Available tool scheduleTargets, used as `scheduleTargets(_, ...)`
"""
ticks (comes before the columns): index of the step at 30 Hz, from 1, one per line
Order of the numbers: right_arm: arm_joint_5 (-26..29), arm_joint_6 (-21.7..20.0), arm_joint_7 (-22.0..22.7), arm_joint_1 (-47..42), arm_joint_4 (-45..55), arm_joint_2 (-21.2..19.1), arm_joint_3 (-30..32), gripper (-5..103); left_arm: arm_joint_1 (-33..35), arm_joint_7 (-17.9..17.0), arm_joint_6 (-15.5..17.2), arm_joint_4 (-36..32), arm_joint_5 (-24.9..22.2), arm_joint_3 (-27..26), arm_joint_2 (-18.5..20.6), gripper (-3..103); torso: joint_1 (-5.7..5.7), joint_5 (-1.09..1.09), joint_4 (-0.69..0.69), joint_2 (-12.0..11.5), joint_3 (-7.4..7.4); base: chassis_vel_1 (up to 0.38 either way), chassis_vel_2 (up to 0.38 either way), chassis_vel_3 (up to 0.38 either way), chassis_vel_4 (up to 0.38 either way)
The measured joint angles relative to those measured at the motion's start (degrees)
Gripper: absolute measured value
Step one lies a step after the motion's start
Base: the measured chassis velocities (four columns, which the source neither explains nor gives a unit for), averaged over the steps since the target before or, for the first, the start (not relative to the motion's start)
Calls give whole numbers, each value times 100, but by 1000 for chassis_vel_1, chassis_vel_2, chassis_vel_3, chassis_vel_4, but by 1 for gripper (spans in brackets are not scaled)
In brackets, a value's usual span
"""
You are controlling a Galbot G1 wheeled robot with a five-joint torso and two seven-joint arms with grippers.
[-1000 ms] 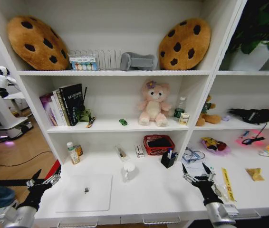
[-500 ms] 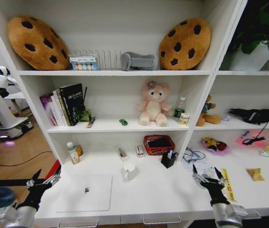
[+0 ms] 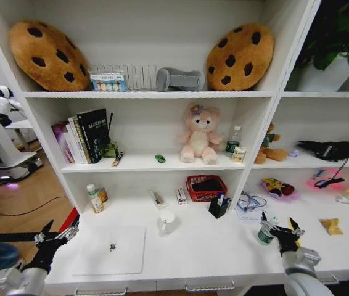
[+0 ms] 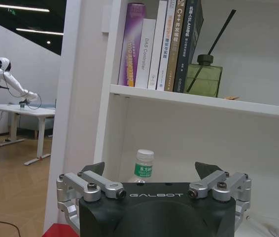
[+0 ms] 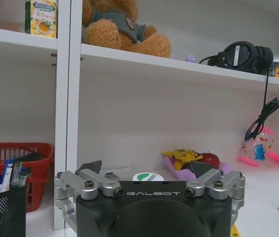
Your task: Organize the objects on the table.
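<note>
Right pincer [image 3: 280, 224] agape beside green-labelled bottle [image 3: 264, 235]; cap's top [image 5: 148, 177] wrist-side.

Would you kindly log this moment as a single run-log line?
right gripper: open, at small green-labelled bottle on table | left gripper: open, idle off table's left end | silver laptop: closed, untouched

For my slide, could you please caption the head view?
Open right gripper beside a green-labelled bottle on the white table.

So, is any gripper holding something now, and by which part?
Nothing is held. The right gripper is open beside a green-labelled bottle; the left gripper is open near the laptop.
</note>
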Motion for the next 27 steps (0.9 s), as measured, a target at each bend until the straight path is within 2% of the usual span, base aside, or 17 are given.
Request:
scheduleTargets(1, 7, -21, 0, 32, -34, -28, -20, 97, 0, 0, 0, 0, 0, 0, 0, 100, 0, 0, 0, 0, 0, 0, 0, 0, 0)
scheduleTargets(2, 7, -21, 0, 32, -34, -28, -20, 97, 0, 0, 0, 0, 0, 0, 0, 100, 0, 0, 0, 0, 0, 0, 0, 0, 0)
scheduleTargets(4, 19, -67, 2, 116, -104, -87, -71, 87, 0, 0, 0, 0, 0, 0, 0, 100, 0, -1, 0, 0, 0, 0, 0, 0, 0)
scheduleTargets(5, 19, -67, 2, 116, -104, -87, -71, 87, 0, 0, 0, 0, 0, 0, 0, 100, 0, -1, 0, 0, 0, 0, 0, 0, 0)
scheduleTargets(7, 54, -123, 23, 169, -143, -104, -115, 77, 0, 0, 0, 0, 0, 0, 0, 100, 0, -1, 0, 0, 0, 0, 0, 0, 0)
scheduleTargets(10, 56, -142, 41, 194, -170, -104, -143, 71, 0, 0, 0, 0, 0, 0, 0, 100, 0, -1, 0, 0, 0, 0, 0, 0, 0)
scheduleTargets(13, 82, -183, 78, 214, -202, -100, -192, 55, 0, 0, 0, 0, 0, 0, 0, 100, 0, -1, 0, 0, 0, 0, 0, 0, 0)
scheduleTargets(14, 82, -183, 78, 214, -202, -100, -192, 55, 0, 0, 0, 0, 0, 0, 0, 100, 0, -1, 0, 0, 0, 0, 0, 0, 0)
scheduleTargets(16, 82, -186, 83, 215, -218, -91, -210, 44, 0, 0, 0, 0, 0, 0, 0, 100, 0, -1, 0, 0, 0, 0, 0, 0, 0)
scheduleTargets(18, 80, -186, 83, 214, -219, -88, -213, 44, 0, 0, 0, 0, 0, 0, 0, 100, 0, -1, 0, 0, 0, 0, 0, 0, 0)
scheduleTargets(20, 63, -186, 84, 200, -215, -86, -214, 31, 0, 0, 0, 0, 0, 0, 0, 100, 0, -1, 0, 0, 0, 0, 0, 0, 0)
scheduleTargets(27, 52, -175, 84, 107, -102, -77, -177, 31, 0, 0, 0, 0, 0, 0, 0, 100, 0, -1, 0, 0, 0, 0, 0, 0, 0)
